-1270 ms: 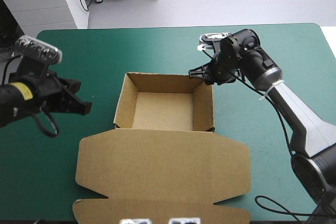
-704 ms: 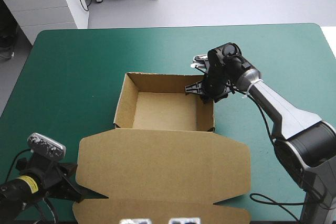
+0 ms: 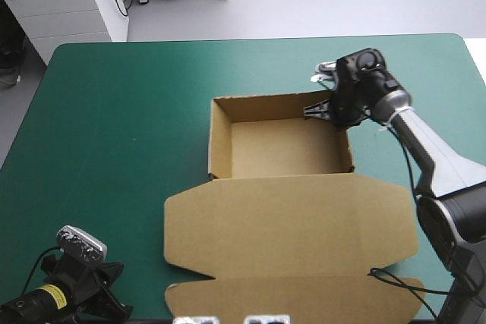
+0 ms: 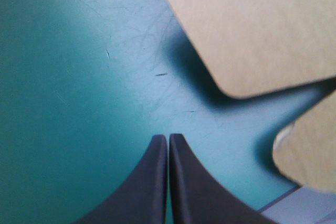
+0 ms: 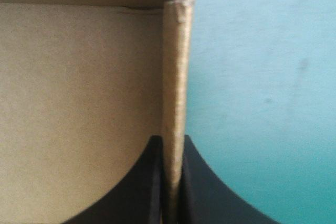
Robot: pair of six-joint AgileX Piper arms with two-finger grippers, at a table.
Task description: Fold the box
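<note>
The brown box (image 3: 281,149) stands as an open tray with four raised walls, its lid (image 3: 292,225) lying flat toward the table's near edge. My right gripper (image 3: 325,110) sits at the tray's far right corner. The right wrist view shows that gripper (image 5: 172,148) shut on the tray's right wall (image 5: 176,66), one black finger inside and one outside. My left gripper (image 3: 120,307) is low at the near left corner of the table, apart from the box. Its fingers meet shut (image 4: 168,139) over bare cover, with the lid's rounded corner (image 4: 252,30) ahead.
The lid's front flap (image 3: 304,297) reaches the table's near edge; its rounded end (image 4: 310,150) lies beside my left gripper. Teal-green cover (image 3: 114,127) spreads left of the box and behind it. The table's near edge (image 4: 294,208) runs close to my left fingers.
The box has slid to the right, held by my right gripper at its far right corner. My left arm has dropped from mid-left to the table's near left corner.
</note>
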